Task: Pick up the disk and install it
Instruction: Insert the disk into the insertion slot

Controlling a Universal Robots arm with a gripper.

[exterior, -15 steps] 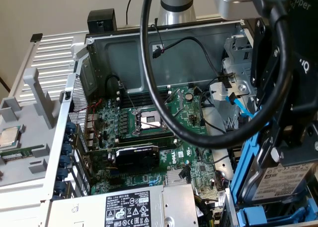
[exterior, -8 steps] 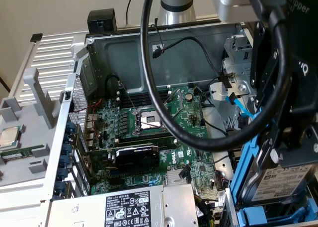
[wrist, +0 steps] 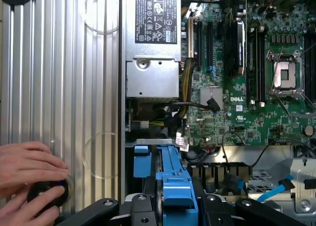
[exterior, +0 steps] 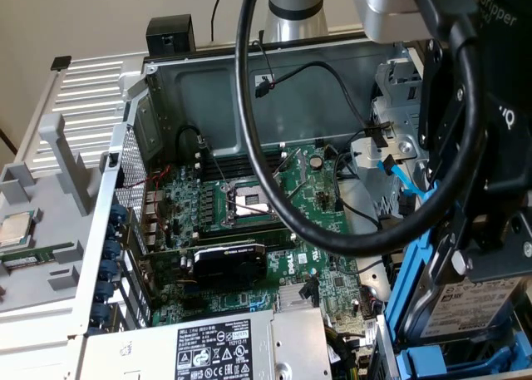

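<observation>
In the exterior view your gripper (exterior: 478, 259) is clamped on the disk (exterior: 489, 309), low in the case (exterior: 332, 72) at the exterior view's right. It is picked up but seemingly not seated, and its landing spot is cut off. In the wrist view the blue carrier (wrist: 174, 184) sits between the jaws, its depth hidden.

A ribbed grey bench (exterior: 83, 85) on the exterior view's left carries an open computer case (exterior: 208, 93) and a grey holder (exterior: 58, 201) with a processor chip (exterior: 15, 229).
</observation>
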